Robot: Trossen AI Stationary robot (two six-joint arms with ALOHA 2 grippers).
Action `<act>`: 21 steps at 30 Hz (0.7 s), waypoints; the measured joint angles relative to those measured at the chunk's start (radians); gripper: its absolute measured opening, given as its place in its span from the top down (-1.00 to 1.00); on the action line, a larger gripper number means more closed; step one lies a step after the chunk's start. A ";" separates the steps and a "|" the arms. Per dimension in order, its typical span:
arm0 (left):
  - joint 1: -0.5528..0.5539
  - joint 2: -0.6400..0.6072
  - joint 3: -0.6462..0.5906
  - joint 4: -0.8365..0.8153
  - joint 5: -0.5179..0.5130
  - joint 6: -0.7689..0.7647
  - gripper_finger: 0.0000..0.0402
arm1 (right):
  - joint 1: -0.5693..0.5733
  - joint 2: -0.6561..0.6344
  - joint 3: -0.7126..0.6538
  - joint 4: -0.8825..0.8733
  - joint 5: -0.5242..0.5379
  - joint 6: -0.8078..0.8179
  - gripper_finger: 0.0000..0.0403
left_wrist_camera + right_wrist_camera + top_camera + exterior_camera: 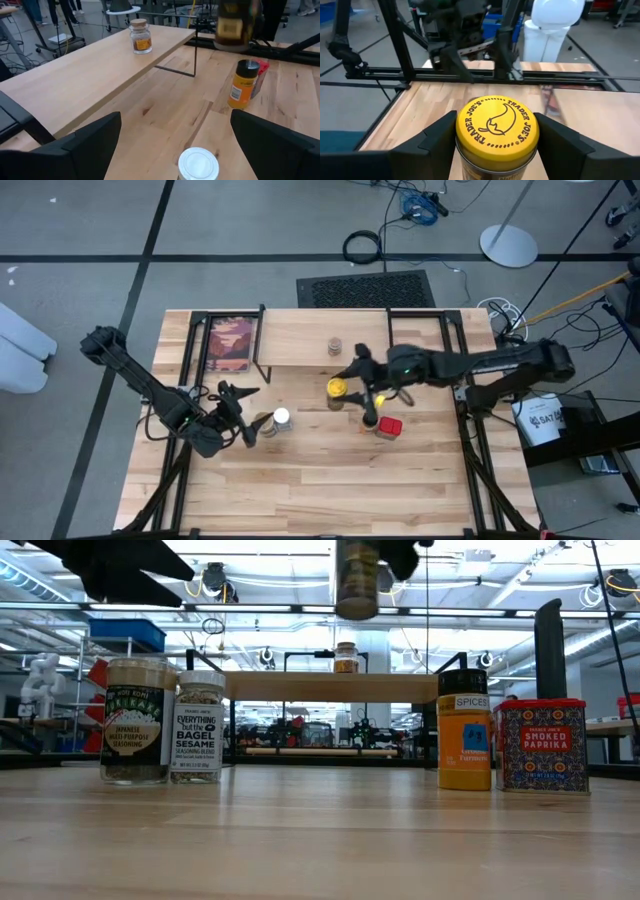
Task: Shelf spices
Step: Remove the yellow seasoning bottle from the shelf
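Risk is concentrated on the yellow-lidded jar (496,131), which is clamped between the two fingers of the right gripper (342,385) and is held up off the table, just in front of the shelf (400,340); in the low view it is seen hanging above the level of the plank, blurred. The grip is taken just below the lid, so a slip or a tilt could be caused if the jar is swung too quickly, and the shelf edge could be struck if the carry is made too low. One small jar with a cork-like lid (140,36) is already stood on the shelf, so it could be knocked over if the carried jar is set down too near it. Below the right arm, the orange jar with a dark lid (464,730) and the red smoked paprika tin (541,745) are left on the table, just beside each other, and could be clipped on a return pass. The left gripper (237,417) is held wide open and empty near the white-lidded bagel seasoning jar (198,726) and the tan jar (138,721) beside it; a careless closing could push one into the other.
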 joint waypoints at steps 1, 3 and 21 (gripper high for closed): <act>0.000 -0.005 0.000 0.000 0.000 0.000 -0.92 | 0.006 0.023 0.000 0.017 -0.002 0.003 -0.12; 0.000 -0.016 0.000 -0.001 0.000 0.007 -0.92 | 0.014 0.072 0.000 0.046 -0.005 0.005 -0.12; 0.000 -0.068 0.000 -0.002 0.000 0.052 -0.92 | 0.036 0.405 0.000 0.358 0.000 0.024 -0.13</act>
